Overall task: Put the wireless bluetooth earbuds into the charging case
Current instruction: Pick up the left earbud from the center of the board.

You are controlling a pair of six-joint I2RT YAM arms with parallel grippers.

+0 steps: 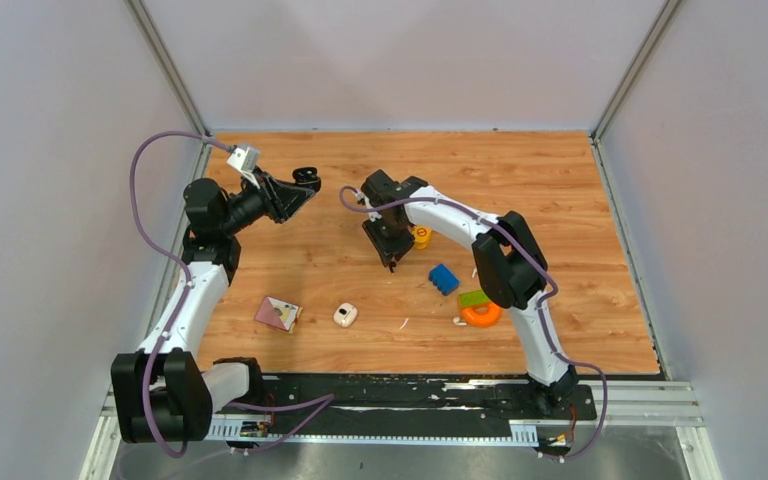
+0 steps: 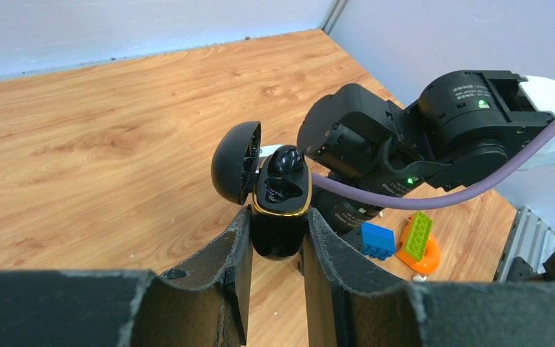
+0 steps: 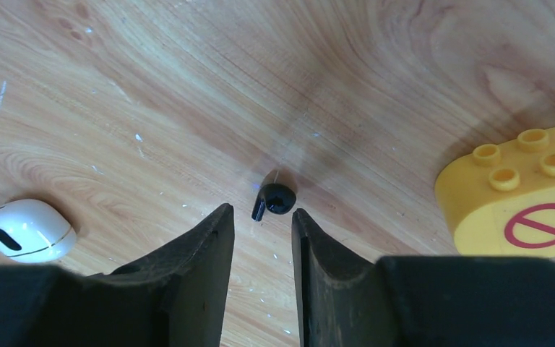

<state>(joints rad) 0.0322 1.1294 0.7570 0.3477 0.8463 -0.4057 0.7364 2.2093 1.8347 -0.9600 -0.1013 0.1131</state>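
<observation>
Hard to see: in the top view the loose black earbud just shows at the right hand's fingertips; the right wrist view shows it clearly.
Cut off: yellow block, clipped at the frame edge.
Left hand: clamped on the black charging case, raised over the far left of the tabletop, lid swung open.
Seated earbud: glossy black, in the case's upper socket.
Right hand: narrow gap, holding nothing; the loose earbud lies on the tabletop just beyond the tips.
Room: bare wood all round that earbud; the yellow block is to its right, the white case to its near left, both well apart.
Surfaces: wood-grain top, smooth pebble cases, studded block.
</observation>
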